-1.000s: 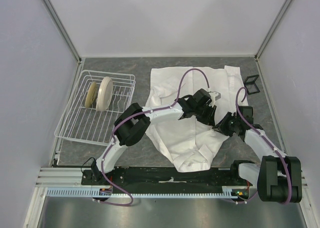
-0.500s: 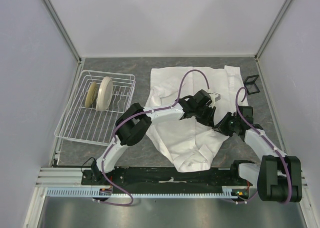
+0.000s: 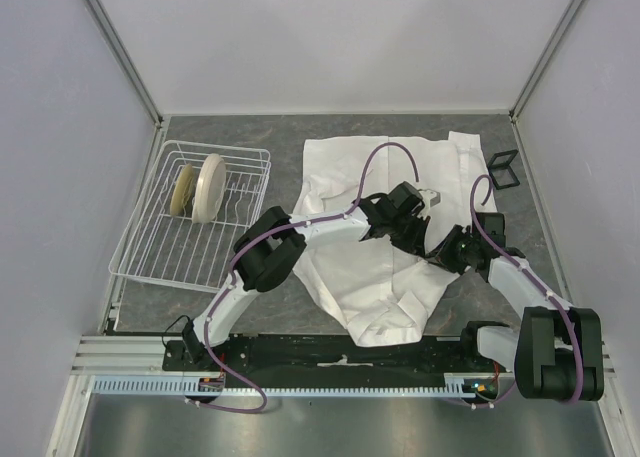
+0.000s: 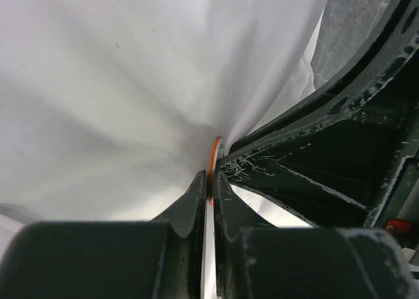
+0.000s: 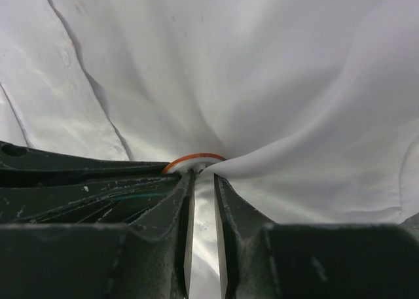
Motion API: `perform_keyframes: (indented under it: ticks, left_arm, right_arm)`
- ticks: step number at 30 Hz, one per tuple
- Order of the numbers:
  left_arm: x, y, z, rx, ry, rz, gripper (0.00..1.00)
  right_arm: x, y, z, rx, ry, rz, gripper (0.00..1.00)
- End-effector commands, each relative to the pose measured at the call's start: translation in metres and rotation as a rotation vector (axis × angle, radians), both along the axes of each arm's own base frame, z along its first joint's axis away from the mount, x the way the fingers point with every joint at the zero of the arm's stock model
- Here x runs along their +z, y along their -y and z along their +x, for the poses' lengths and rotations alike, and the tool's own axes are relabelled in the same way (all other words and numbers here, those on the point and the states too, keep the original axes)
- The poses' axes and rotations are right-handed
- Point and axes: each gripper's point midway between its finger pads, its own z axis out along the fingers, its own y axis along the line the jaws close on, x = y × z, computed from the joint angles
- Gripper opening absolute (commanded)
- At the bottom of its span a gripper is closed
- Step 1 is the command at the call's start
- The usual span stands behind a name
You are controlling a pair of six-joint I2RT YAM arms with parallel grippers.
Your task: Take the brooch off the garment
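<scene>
Your left gripper (image 4: 211, 181) is pinched nearly closed on the rim of the brooch (image 4: 211, 156), which sits on the garment (image 4: 98, 83) between both arms. Your right gripper (image 5: 201, 178), jaws narrow, seems to nip the garment right beside it. Pull apart too sharply and the garment could tear, or the rim slip free.

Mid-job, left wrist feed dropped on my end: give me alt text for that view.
The left gripper pinches the brooch edge-on by its thin orange rim, fingers nearly shut, against bunched white shirt cloth. The right gripper crowds in dark from the right, its tip beside the brooch.
</scene>
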Motion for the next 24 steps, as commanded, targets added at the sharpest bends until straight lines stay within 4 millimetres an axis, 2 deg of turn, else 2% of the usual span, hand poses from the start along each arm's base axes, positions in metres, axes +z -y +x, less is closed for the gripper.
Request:
perform_keyframes:
  ticks: [1, 3, 4, 5, 7, 12, 17, 21, 24]
  left_arm:
    - [0.04, 0.013, 0.01, -0.034, 0.08, -0.035, 0.07]
    - [0.046, 0.014, 0.01, -0.044, 0.077, -0.033, 0.04]
    - [0.056, 0.018, 0.012, -0.057, 0.094, -0.047, 0.02]
    - [0.05, 0.016, 0.008, -0.072, 0.074, -0.024, 0.02]
    - [0.056, 0.018, 0.01, -0.099, 0.09, -0.026, 0.02]
    - [0.046, 0.017, 0.008, -0.164, 0.13, 0.003, 0.02]
    - [0.048, 0.022, 0.002, -0.266, 0.209, -0.008, 0.02]
    - [0.043, 0.02, 0.004, -0.268, 0.227, 0.007, 0.02]
    - [0.044, 0.022, 0.005, -0.255, 0.232, -0.006, 0.02]
  right_arm:
    - [-0.01, 0.006, -0.008, -0.021, -0.038, -0.037, 0.22]
    - [-0.012, 0.008, -0.011, -0.033, -0.055, -0.044, 0.18]
    - [-0.012, 0.008, -0.012, -0.034, -0.055, -0.046, 0.15]
    - [-0.013, 0.008, -0.015, -0.034, -0.064, -0.048, 0.15]
    - [-0.011, 0.01, -0.015, -0.034, -0.052, -0.064, 0.14]
    - [-0.005, 0.008, -0.016, -0.016, -0.024, -0.082, 0.14]
    - [-0.004, 0.002, -0.016, 0.021, -0.034, -0.075, 0.31]
    - [-0.008, 0.0, -0.019, 0.029, -0.054, -0.063, 0.34]
    - [-0.014, -0.002, -0.024, 0.018, -0.085, -0.046, 0.31]
